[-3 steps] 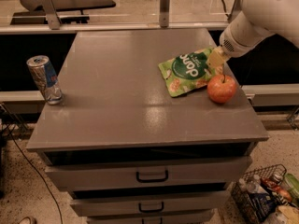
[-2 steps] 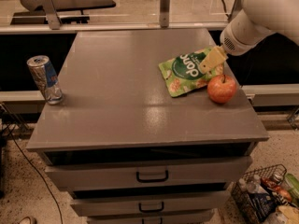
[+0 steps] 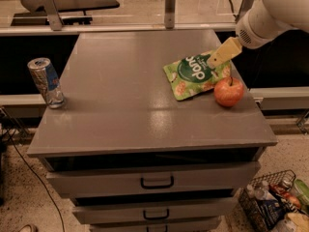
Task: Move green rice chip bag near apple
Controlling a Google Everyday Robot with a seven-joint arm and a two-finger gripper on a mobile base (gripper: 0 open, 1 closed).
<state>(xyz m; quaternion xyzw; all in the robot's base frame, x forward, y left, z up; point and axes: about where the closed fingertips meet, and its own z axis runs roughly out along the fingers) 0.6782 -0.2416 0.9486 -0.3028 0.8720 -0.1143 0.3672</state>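
Just right of center, the green rice chip bag (image 3: 193, 75) lies beside the apple (image 3: 229, 91). The gripper (image 3: 217, 59) is over the bag, its state unclear.

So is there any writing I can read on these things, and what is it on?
"dop", roughly: white letters on the dark circle of the green rice chip bag; the gripper, over the bag's upper right corner, may hide more.
Drink can: blue and red marks, too blurred to read.
Packets in the wire basket: too small to read.
Apple: none.
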